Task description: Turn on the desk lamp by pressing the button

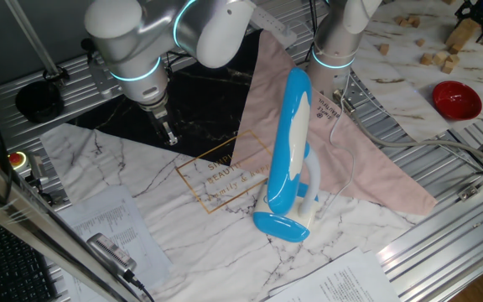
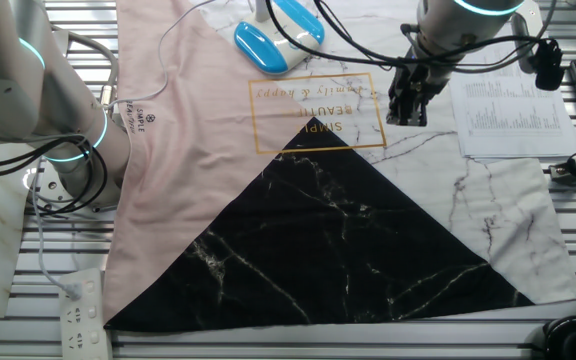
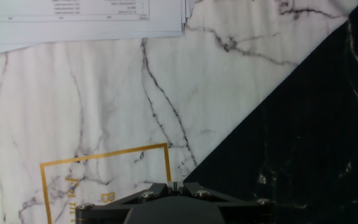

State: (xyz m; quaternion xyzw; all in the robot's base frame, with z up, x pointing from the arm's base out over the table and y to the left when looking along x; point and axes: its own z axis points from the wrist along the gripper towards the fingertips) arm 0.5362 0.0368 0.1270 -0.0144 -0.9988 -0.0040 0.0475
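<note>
The desk lamp stands on the marble mat, with a long blue and white head, a white neck and an oval blue base. It also shows at the top edge of the other fixed view. I cannot make out its button. My gripper hangs above the mat to the left of the lamp, well apart from it, over the border of the white and black marble. In the hand view the fingertips touch each other with nothing between them, just outside the gold printed frame.
A pink cloth lies behind the lamp. A second arm stands beyond it. A red bowl and wooden blocks sit at the far right. Printed papers lie near the front edge, and a power strip is on the rails.
</note>
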